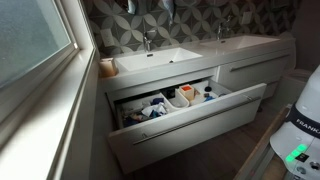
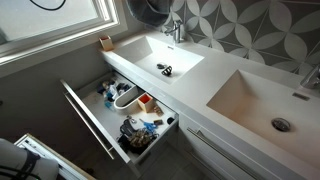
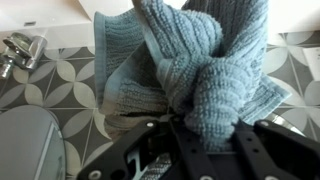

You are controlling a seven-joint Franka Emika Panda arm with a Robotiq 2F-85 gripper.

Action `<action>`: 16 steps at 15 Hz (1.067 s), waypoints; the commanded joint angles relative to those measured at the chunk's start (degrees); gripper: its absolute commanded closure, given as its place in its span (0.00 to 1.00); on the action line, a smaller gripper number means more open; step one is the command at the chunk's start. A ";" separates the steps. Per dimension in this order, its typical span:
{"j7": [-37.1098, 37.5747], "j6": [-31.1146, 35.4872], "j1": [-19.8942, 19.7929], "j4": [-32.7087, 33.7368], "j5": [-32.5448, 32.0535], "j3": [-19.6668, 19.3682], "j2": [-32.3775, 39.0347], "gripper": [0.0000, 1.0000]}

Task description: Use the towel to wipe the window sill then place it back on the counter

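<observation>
Your black tool [image 3: 208, 128]: jaws clamped on a bunched blue-grey ribbed towel [image 3: 180, 60]. Behind it: grey-and-white patterned tile [image 3: 60, 85], chrome tap [image 3: 20, 50]. In both exterior views: white vanity drawer [image 1: 200, 125] [image 2: 95, 125], pulled open.

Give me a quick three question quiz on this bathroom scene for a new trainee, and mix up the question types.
1. True or false: the drawer below the counter is shut.
2. The towel bunched at the jaws in the wrist view is: A blue, B red, C white.
3. How many sink basins are set in the counter?
Key: 1 false; 2 A; 3 two.
</observation>
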 commanded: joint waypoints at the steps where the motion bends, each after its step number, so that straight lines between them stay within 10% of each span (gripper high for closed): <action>1: 4.16 4.06 -1.34 6.05 0.06 -3.50 7.50 0.93; 11: 5.08 9.60 -0.72 15.56 3.65 -13.85 22.95 0.93; 12: 5.06 10.80 -1.45 12.31 1.44 -12.51 20.46 0.71; 16: 5.06 10.78 -1.39 13.68 2.35 -13.35 22.70 0.71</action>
